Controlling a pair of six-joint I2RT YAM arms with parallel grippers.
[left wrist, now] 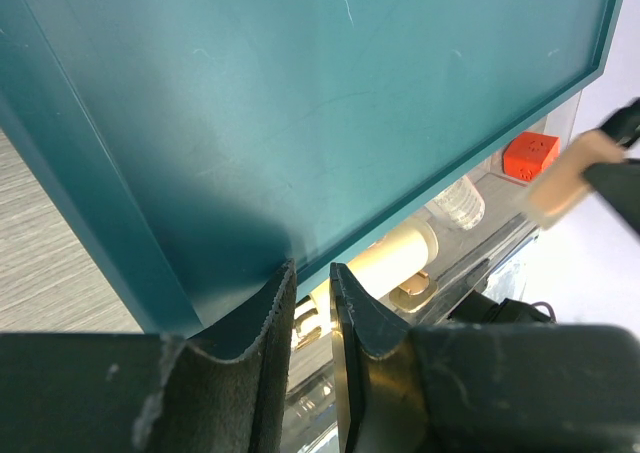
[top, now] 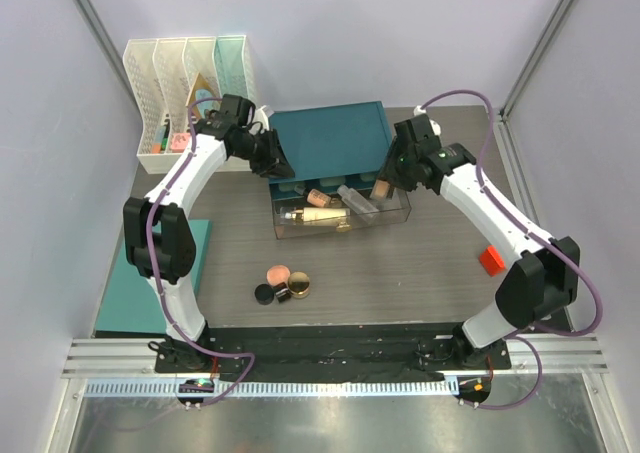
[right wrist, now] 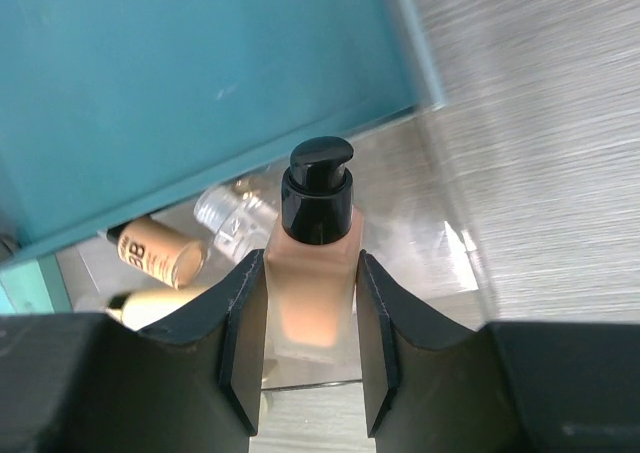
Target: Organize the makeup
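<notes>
A clear box [top: 392, 216] stands mid-table and holds several beige foundation bottles and tubes [top: 318, 216]. Its teal lid [top: 330, 141] is tilted up behind it. My left gripper [top: 275, 163] is shut on the lid's left front rim [left wrist: 312, 268]. My right gripper [top: 385, 183] is shut on a beige foundation bottle [right wrist: 310, 293] with a black pump cap, held over the box's right end. A pink blush compact [top: 278, 273], a small black jar [top: 264, 293] and a gold-rimmed compact [top: 298, 286] lie on the table in front of the box.
White file racks [top: 190, 73] with colourful items stand at the back left. A teal tray [top: 125, 283] lies at the left edge. A small red cube [top: 491, 260] sits at the right. In the right wrist view, a beige tube [right wrist: 160, 253] and a clear bottle [right wrist: 235, 213] lie in the box.
</notes>
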